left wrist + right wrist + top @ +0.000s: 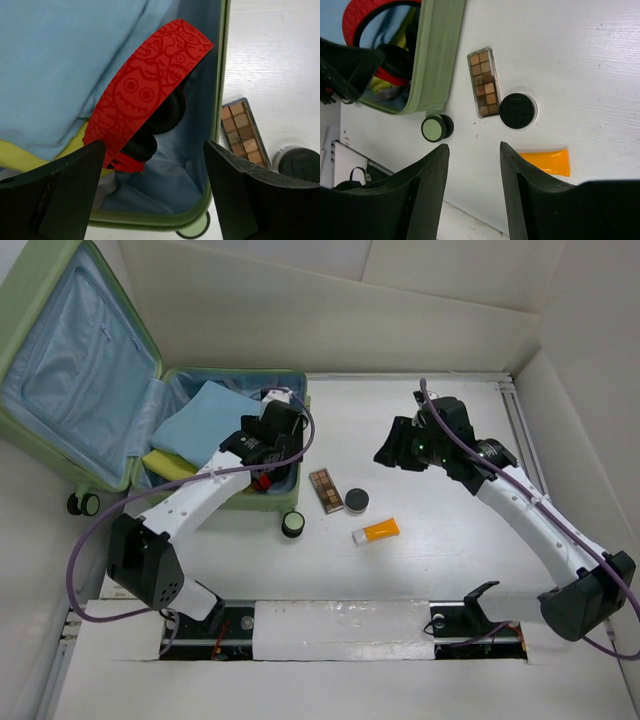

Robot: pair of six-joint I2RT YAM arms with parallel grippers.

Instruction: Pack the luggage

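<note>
The luggage (70, 370) lies open at the left, its lid back and its tub (150, 217) holding a folded blue cloth (205, 415) over something yellow (170, 464). Red patterned headphones (145, 90) with black ear cups rest in the tub's near right corner, against the cloth. My left gripper (154, 150) hangs open just above them with nothing between its fingers. The headphones lie below and beyond the gap between its fingers. My right gripper (473, 147) is open and empty, hovering over bare table at the right (390, 452).
On the table right of the luggage's green shell (437, 50) lie an eyeshadow palette (326, 490), a round black jar (356, 501) and an orange tube (377, 532). A green wheel (293, 524) sticks out at the case's near corner. White walls close in the table.
</note>
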